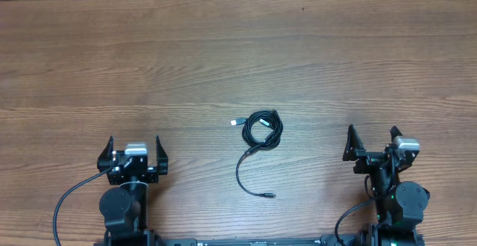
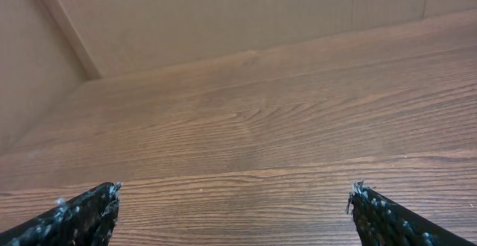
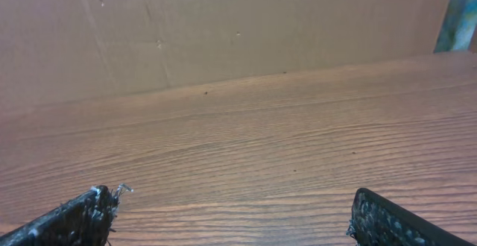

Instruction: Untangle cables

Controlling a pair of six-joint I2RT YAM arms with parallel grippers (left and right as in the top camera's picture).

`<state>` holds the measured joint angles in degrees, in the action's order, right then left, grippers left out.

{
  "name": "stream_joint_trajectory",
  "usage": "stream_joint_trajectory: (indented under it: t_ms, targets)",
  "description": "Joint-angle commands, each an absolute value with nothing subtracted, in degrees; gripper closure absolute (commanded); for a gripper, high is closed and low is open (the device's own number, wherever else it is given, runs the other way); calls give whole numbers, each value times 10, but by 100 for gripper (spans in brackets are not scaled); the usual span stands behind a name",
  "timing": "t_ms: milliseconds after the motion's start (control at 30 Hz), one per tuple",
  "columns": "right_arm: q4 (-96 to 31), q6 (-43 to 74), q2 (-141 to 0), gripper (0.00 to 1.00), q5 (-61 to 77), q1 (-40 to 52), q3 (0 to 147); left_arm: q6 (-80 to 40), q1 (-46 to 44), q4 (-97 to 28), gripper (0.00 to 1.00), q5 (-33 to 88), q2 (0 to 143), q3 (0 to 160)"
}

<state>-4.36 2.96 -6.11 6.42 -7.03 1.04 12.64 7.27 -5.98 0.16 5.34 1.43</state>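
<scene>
The cables (image 1: 262, 127) lie as a small black coiled bundle in the middle of the wooden table, seen only from overhead. A silvery plug tip (image 1: 234, 121) pokes out to its left, and a loose black tail (image 1: 243, 173) curves down to a plug near the front. My left gripper (image 1: 134, 143) stands open at the front left, well apart from the bundle. My right gripper (image 1: 373, 133) is open at the front right, also apart from it. Both wrist views show only bare wood between the fingertips (image 2: 106, 194) (image 3: 100, 197).
A brown cardboard wall (image 3: 238, 30) rises behind the table's far edge. Thick black arm wires (image 1: 71, 197) loop beside each arm base at the front edge.
</scene>
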Motion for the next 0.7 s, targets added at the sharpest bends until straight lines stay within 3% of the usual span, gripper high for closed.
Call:
stream_joint_trajectory:
  t_ms: [0,667]
  targets:
    - [-42,29,-58,0,58,-68,5,137,76,-59,0,-4,48,10]
    - [-37,30,-58,0,67,-68,5,137,76,-59,0,-4,48,10]
